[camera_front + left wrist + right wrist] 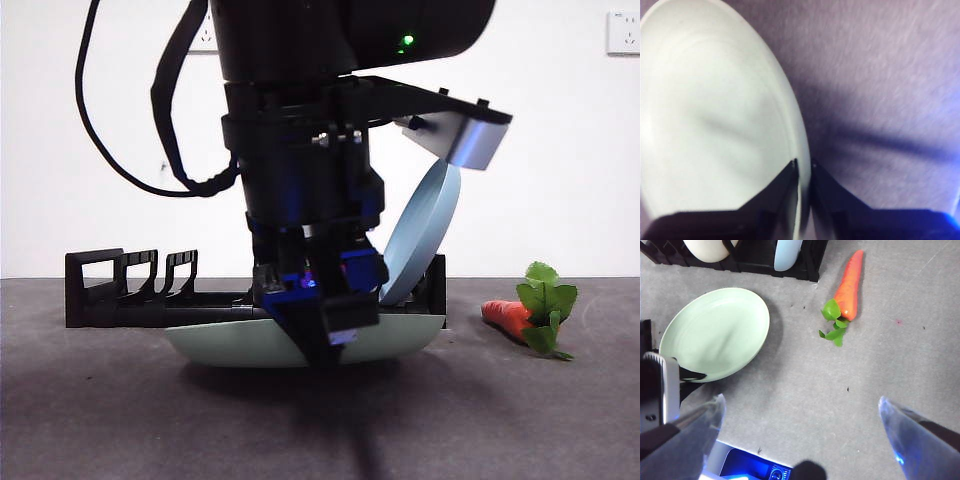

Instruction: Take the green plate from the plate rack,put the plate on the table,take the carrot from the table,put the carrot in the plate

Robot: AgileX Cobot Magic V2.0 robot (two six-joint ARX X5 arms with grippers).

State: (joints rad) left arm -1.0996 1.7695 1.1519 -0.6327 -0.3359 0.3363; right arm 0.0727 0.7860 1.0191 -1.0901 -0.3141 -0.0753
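The pale green plate (230, 345) lies low and nearly flat at the table (500, 420), in front of the black plate rack (110, 290). I cannot tell whether it touches the table. My left gripper (325, 350) comes down from above and is shut on the plate's near rim. The left wrist view shows the jaws (802, 167) pinching the rim of the plate (715, 115). The carrot (505, 317) lies on the table to the right, leaves toward the front. My right gripper (800, 415) is open and empty, high above the table, with the plate (717, 332) and carrot (849, 287) below it.
A blue plate (425, 235) leans in the rack's right end, just behind the left arm. A cream-white plate (707, 250) stands in the rack (755, 262) beside the blue plate (786, 252). The rack's left slots hold nothing.
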